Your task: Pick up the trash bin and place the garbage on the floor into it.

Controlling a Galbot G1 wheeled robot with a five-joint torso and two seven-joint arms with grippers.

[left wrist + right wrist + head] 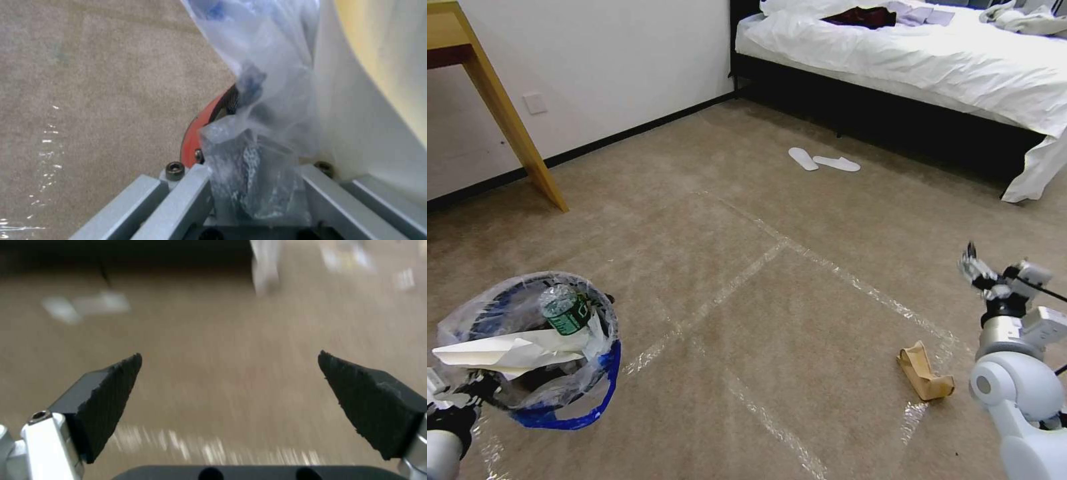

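My left gripper (468, 392) holds the trash bin (527, 347) up at the lower left of the head view. The bin's clear, blue-edged bag carries a green-labelled bottle (565, 310) and white paper (507, 351). In the left wrist view that gripper (253, 186) is shut on the bin's rim (192, 136) and the bag (271, 100). A piece of garbage, a brown paper bag (924, 375), lies on the floor (774, 313) at the lower right. Above and just right of it, my right gripper (979, 268) hangs open. The right wrist view shows this gripper (229, 373) with nothing between its dark pads (106, 396).
Clear tape lines (747, 273) cross the carpet. Two white slippers (824, 161) lie farther ahead, near a bed (934, 60) with white sheets at the back right. A wooden table leg (507, 113) slants down by the white wall at the left.
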